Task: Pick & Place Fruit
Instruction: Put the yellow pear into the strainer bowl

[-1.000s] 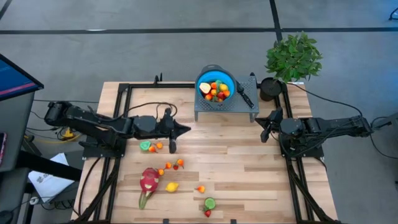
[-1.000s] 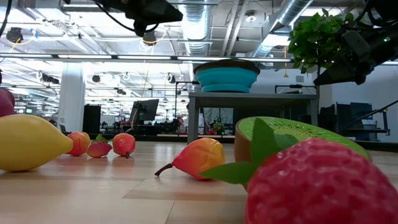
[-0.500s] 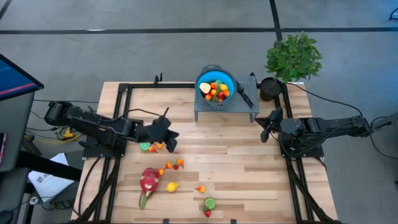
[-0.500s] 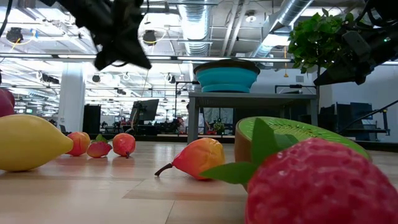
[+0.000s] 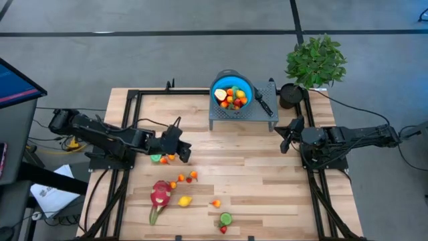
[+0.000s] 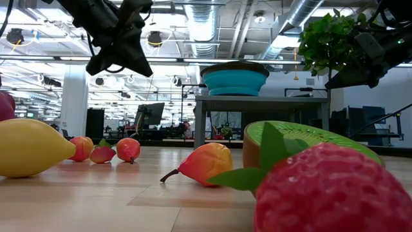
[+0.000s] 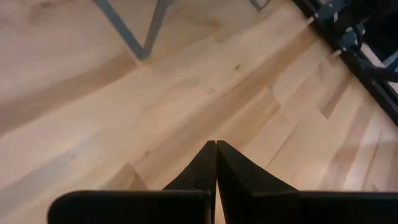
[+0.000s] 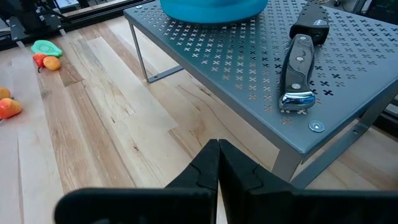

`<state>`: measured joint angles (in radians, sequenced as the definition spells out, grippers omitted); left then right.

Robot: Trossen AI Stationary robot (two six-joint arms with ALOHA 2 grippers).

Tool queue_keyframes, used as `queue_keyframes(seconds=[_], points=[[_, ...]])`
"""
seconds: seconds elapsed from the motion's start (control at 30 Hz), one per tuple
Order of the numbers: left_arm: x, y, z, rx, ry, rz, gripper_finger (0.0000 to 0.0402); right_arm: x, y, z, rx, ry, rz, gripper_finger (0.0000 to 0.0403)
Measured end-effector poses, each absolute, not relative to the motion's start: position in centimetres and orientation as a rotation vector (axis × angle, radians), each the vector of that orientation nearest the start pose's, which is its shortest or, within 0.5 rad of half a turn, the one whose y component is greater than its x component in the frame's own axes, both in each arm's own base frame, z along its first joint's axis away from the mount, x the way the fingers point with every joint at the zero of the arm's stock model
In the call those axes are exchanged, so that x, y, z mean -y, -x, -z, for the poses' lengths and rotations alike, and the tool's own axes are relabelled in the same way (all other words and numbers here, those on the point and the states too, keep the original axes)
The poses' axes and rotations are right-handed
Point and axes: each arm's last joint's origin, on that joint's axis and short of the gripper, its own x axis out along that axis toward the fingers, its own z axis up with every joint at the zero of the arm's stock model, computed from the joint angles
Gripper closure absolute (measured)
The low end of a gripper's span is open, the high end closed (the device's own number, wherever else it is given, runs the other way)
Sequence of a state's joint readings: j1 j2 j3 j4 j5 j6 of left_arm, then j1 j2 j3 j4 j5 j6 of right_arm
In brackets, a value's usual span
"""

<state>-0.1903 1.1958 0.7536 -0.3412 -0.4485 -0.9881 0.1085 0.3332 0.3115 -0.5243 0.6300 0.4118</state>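
Small toy fruits lie on the wooden table: a green slice (image 5: 156, 158) and an orange piece (image 5: 164, 159) just by my left gripper (image 5: 180, 154), small orange ones (image 5: 193, 176), a pink-red dragon fruit (image 5: 160, 194), a lemon (image 5: 185, 201), a kiwi half (image 5: 226, 218) and a strawberry (image 5: 223, 229). More fruit fills the blue bowl (image 5: 232, 90). My left gripper (image 7: 216, 146) is shut and empty above bare wood. My right gripper (image 5: 283, 143) is shut (image 8: 218, 144) and empty, near the table's right side beside the stand.
The blue bowl stands on a grey perforated metal stand (image 5: 261, 115) at the far middle, with a black-handled knife (image 8: 297, 68) beside it. A potted plant (image 5: 315, 61) stands at the far right corner. Black frame rails (image 5: 131, 127) run along the table's sides.
My left gripper has drawn back toward the table's left edge and come down, tipping its fingers downward, and now hangs close to the green slice and orange piece. The right arm and the fruit have kept still.
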Motion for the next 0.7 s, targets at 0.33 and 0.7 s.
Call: queue_keyframes(seconds=[0.33,0.7], points=[[3.3,-22.5,-20.8,-0.79,0.753,-0.691,0.04,0.7,-9.6,-19.7,-0.401,-0.191,0.609,0.0403],[2.4,-20.0,-19.2,-0.995,0.816,-0.85,0.0398,0.7,-9.6,-19.7,-0.406,-0.189,0.61,0.0403]])
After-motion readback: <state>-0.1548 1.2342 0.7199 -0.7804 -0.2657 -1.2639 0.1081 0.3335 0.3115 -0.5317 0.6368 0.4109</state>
